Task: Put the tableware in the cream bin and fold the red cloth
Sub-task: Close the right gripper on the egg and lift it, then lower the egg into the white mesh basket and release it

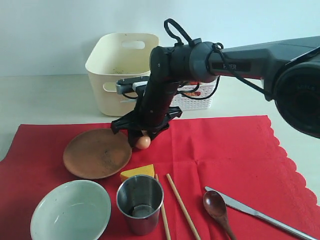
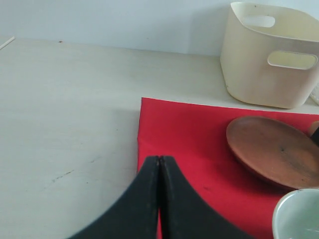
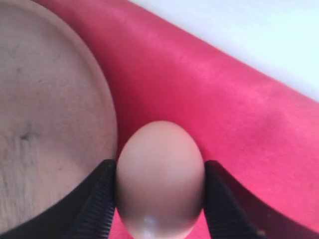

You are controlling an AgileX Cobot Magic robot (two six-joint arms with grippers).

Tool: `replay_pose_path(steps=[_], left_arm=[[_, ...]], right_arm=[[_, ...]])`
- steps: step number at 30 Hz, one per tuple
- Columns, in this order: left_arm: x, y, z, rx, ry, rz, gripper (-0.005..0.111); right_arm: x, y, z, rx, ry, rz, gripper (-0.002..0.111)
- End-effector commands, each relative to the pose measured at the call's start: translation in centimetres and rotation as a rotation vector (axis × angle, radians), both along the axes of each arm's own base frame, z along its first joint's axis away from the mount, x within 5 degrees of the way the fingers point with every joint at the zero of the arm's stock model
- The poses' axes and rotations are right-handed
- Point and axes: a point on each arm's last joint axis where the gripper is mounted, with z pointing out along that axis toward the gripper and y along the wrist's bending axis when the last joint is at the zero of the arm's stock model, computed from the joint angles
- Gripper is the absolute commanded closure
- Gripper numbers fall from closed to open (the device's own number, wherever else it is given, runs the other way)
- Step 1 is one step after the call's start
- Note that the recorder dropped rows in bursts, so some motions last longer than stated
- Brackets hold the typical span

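On the red cloth [image 1: 225,155] lie the brown wooden plate [image 1: 95,152], the pale green-white bowl [image 1: 70,210], the steel cup [image 1: 140,202], two chopsticks [image 1: 182,207], the dark spoon [image 1: 216,205] and the knife [image 1: 260,215]. The cream bin [image 1: 117,75] stands behind the cloth. My right gripper [image 1: 139,141] reaches across to the plate's far right rim. It is shut on an egg [image 3: 160,174], with a pad pressed on each side, just off the plate [image 3: 45,109]. My left gripper [image 2: 159,159] is shut and empty over the cloth's [image 2: 184,134] left edge; the exterior view does not show it.
A yellow cheese wedge [image 1: 137,171] lies between plate and cup. A low white lattice basket [image 1: 195,100] stands to the right of the cream bin, behind the right arm. Bare pale tabletop [image 2: 65,109] stretches to the left of the cloth.
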Motion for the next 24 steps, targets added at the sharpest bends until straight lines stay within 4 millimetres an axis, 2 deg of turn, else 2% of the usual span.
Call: replay_pose_path(steps=[1, 6, 14, 20, 24], left_arm=[[0.0, 0.0, 0.0, 0.001, -0.013, 0.001, 0.107], [0.0, 0.0, 0.0, 0.001, -0.013, 0.001, 0.107], [0.0, 0.0, 0.0, 0.001, -0.013, 0.001, 0.107], [0.0, 0.0, 0.0, 0.001, -0.013, 0.001, 0.107], [0.0, 0.0, 0.0, 0.001, -0.013, 0.001, 0.107]], right_arm=[[0.1, -0.5, 0.2, -0.055, -0.033, 0.033, 0.108], [0.1, -0.7, 2.6, -0.057, -0.078, 0.046, 0.108], [-0.3, -1.9, 8.6, -0.057, -0.199, 0.065, 0.108], [0.1, -4.2, 12.9, -0.033, -0.288, 0.026, 0.108], [1.1, -6.7, 14.4, -0.026, -0.320, -0.025, 0.108]])
